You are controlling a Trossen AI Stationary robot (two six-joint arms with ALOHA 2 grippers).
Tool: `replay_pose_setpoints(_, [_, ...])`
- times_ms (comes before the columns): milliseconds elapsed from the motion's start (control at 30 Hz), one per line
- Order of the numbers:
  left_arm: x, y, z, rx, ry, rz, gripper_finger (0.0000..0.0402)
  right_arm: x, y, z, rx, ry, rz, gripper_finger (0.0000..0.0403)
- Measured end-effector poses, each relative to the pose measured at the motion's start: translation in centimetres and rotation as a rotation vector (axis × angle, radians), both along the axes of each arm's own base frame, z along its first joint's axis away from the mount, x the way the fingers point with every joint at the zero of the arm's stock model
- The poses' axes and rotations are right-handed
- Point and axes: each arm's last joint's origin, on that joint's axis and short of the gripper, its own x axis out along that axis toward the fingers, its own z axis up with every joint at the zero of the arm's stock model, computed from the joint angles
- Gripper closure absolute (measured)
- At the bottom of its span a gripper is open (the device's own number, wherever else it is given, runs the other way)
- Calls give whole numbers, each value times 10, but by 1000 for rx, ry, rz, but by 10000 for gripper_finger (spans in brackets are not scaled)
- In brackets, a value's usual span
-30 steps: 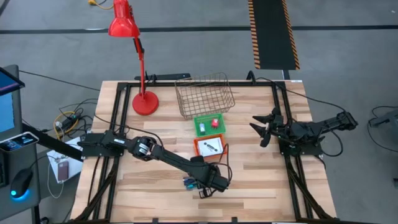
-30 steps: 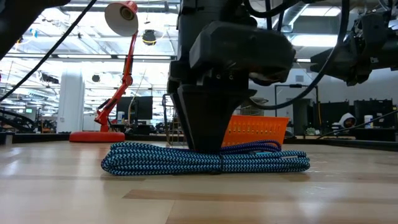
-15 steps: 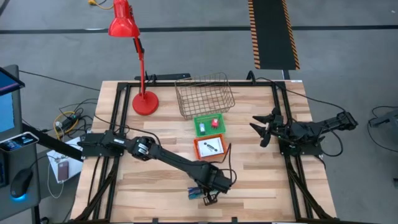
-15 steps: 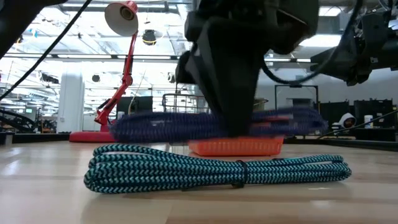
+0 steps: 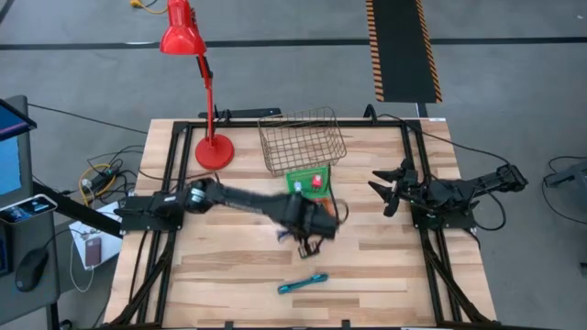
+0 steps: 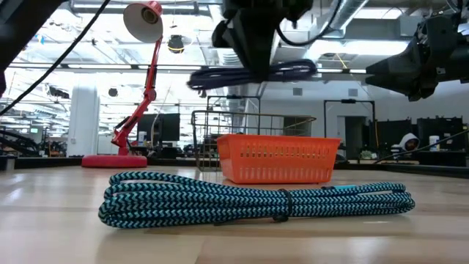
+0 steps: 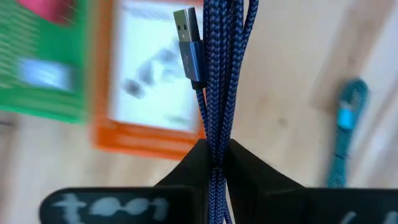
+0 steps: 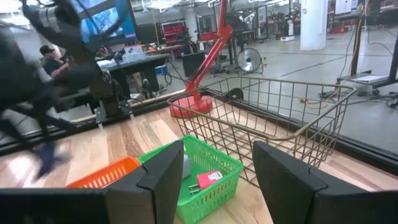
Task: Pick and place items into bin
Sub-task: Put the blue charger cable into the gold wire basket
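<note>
Cable point(image 7: 214, 93), dark blue and braided, bundled into a hank with a USB plug showing, is what you are carrying: the left pincer point(image 7: 213, 163) is closed tight on the middle of the bundle, fingers pinching it from both sides. In the low view the hank point(image 6: 253, 72) hangs well above the tabletop, its ends sticking out level to either side. From above, the left pincer point(image 5: 307, 229) sits over the orange tray point(image 6: 278, 158), just short of the green tray point(image 5: 309, 182) and the wire bin point(image 5: 301, 139) beyond it.

A second cable point(image 5: 303, 283), teal and black, lies untouched on the tabletop point(image 5: 385, 266) nearer the front edge; the low view shows it point(image 6: 253, 202) coiled flat.

To finish this step well, you should keep height until the whole hank is over the wire bin's open top, since the loose ends could catch its rim. Carry past both small trays, centre the bundle, then release.

The right pincer point(image 8: 214, 168) waits at the right side of the tabletop, fingers spread apart and holding nothing, facing the bin. A red lamp point(image 5: 213, 147) stands at the bin's left.
</note>
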Motion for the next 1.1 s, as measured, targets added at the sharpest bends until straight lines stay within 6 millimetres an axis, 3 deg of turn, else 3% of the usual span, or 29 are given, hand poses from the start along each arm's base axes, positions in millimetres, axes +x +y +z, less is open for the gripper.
replay_pose_setpoints(333, [-13, 109, 57, 221, -116, 40, 384, 0, 0, 0, 0, 0, 0, 216])
replay_pose_setpoints(533, [-15, 177, 68, 312, -166, 39, 381, 0, 0, 0, 0, 0, 0, 216])
replay_pose_setpoints(667, [-15, 211, 67, 338, -186, 23, 381, 0, 0, 0, 0, 0, 0, 216])
replay_pose_setpoints(833, [-14, 235, 70, 377, -229, -8, 360, 0, 0, 0, 0, 0, 0, 216])
replay_pose_setpoints(1100, [-12, 241, 73, 429, -248, -69, 305, 0, 0, 0, 0, 0, 0, 216])
